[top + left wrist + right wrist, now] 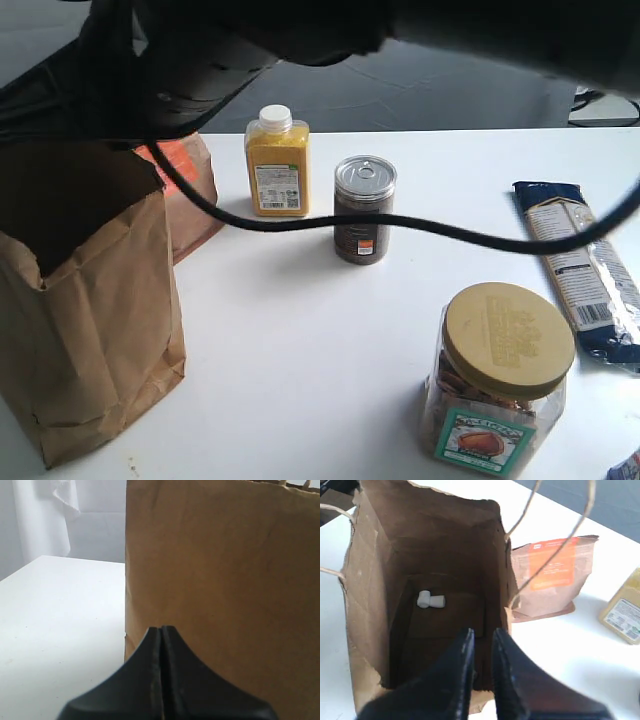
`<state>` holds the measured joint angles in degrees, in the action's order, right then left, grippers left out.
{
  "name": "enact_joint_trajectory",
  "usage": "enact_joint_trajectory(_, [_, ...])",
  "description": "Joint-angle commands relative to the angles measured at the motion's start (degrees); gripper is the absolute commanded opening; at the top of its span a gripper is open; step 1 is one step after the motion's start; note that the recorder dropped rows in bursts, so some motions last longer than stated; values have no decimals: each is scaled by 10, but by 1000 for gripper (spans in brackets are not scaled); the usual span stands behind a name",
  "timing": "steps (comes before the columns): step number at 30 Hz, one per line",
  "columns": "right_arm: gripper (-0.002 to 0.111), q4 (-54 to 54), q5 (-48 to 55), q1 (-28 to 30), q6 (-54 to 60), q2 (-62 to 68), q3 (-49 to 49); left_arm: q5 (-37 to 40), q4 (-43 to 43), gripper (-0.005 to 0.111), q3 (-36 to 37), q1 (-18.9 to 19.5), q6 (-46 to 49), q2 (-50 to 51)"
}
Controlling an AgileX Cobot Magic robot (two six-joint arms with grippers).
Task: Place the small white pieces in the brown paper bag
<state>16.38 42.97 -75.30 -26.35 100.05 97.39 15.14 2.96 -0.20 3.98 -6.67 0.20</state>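
Right gripper [482, 642]: fingers narrowly parted, nothing seen between them. It hangs over the open mouth of the brown paper bag [370, 580], tips aimed down into it.

Left gripper [161, 632]: tips pressed together, holding nothing, well above the table and close to the bag's outer wall. Whether it touches the paper cannot be told.

Small white pieces [430, 600]: on the bag floor, toward the far side from the right fingers. Two read clearly, touching each other. A third is not visible and may be hidden by the fingers or the shadow.

Orientation: bag stands upright, long axis vertical, mouth facing up toward the right wrist camera, rim somewhat crumpled. The two pieces form a short row across the floor. One looks to lie on its side with its axis along that row, the other looks end-on. This is too small to be sure.

Step in hand, as a judgement: a drop over the bag, or the exit after one. To do it well, the fingers should be kept centred over the mouth and clear of the rim. Any lift should go straight up, because the cord handle [524, 507] loops just beside them and a snag would tip the bag.

Outward: on the white table [570, 645], a pouch with orange label [552, 575] stands just beside the bag, and a yellow bottle [622, 610] stands farther off.
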Motion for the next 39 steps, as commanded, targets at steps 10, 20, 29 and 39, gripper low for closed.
enact_joint_trajectory(10, [0,-39,-96,96,-9,-162,-236,-2,-4,0,2,-2,-2,-2])
enact_joint_trajectory(20, [0,-75,-174,206,13,-289,-396,-2,-4,0,2,-2,-2,-2])
enact_joint_trajectory(29, [0,-122,-259,311,101,-394,-535,-2,-4,0,2,-2,-2,-2])
enact_joint_trajectory(39, [0,-170,-356,486,238,-596,-724,-2,-4,0,2,-2,-2,-2])
